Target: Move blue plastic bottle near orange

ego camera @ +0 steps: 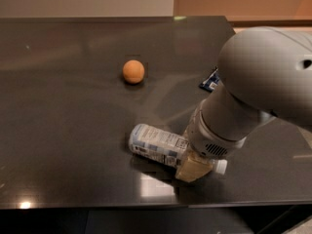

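Much of the right side is blocked from you by the arm (263,77), whose bulky grey housing fills that part of the view and runs off the right edge. Below its ribbed wrist, the gripper (194,165) is down at table height, against the neck end of the blue plastic bottle (157,146). Only one tan part of it shows, on the near side of the bottle; the rest sits under the wrist. You cannot tell whether the gripper is clamped on the bottle or merely standing around it.

The bottle lies on its side on the dark table (68,130), near the front edge. Its base points left. Its white cap (220,166) pokes out to the right, just past the gripper. The stretch between label and cap is covered by the gripper. The pale blue-and-white wrap hides the body, so you cannot tell what is inside, if anything.

The orange (133,71) rests further back and a little to the left, well apart from the bottle, with bare tabletop between them. A small dark blue packet (209,81) lies flat beyond the arm; only its left corner shows, and its print is too small to read. The table's front edge fades into shadow at the bottom.
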